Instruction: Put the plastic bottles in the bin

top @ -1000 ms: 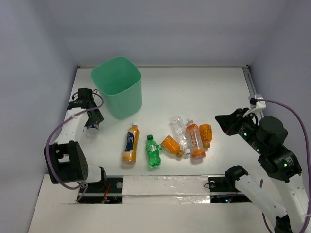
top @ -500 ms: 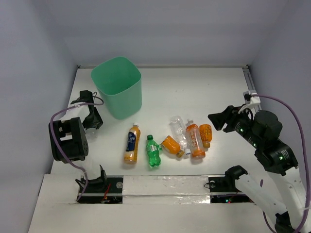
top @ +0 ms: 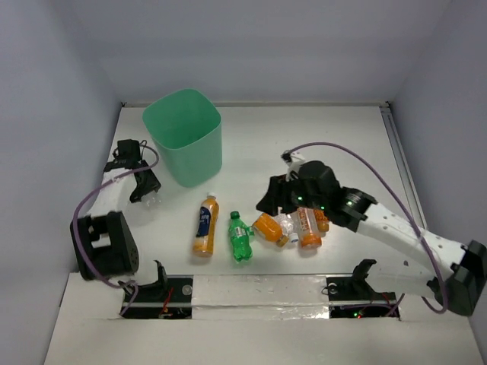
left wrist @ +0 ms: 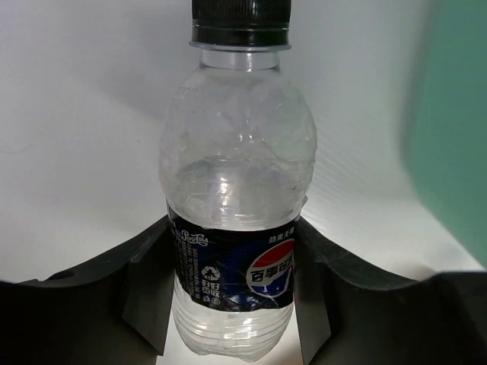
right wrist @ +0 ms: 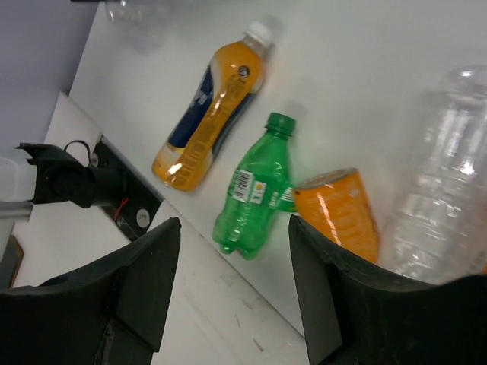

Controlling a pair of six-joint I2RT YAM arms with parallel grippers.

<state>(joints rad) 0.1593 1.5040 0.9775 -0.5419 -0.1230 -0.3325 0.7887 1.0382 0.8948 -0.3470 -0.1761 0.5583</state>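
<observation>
The left gripper (left wrist: pixel 232 258) is clamped on a clear Pepsi bottle (left wrist: pixel 236 175) just left of the bin (top: pixel 195 161). The right gripper (right wrist: pixel 233 228) hangs with its fingers spread apart over the green bottle (right wrist: pixel 255 190) and a stubby orange bottle (right wrist: pixel 338 213). The blue-labelled orange bottle (right wrist: pixel 209 114) lies beside them on the table (top: pixel 335 137), outside the bin.

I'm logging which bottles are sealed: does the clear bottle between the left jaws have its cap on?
Yes, the left wrist view shows a black cap on the neck of the clear bottle.

clear bottle (left wrist: pixel 236 205) | label: Pepsi logo, "Pepsi-Cola", Chinese characters
</observation>
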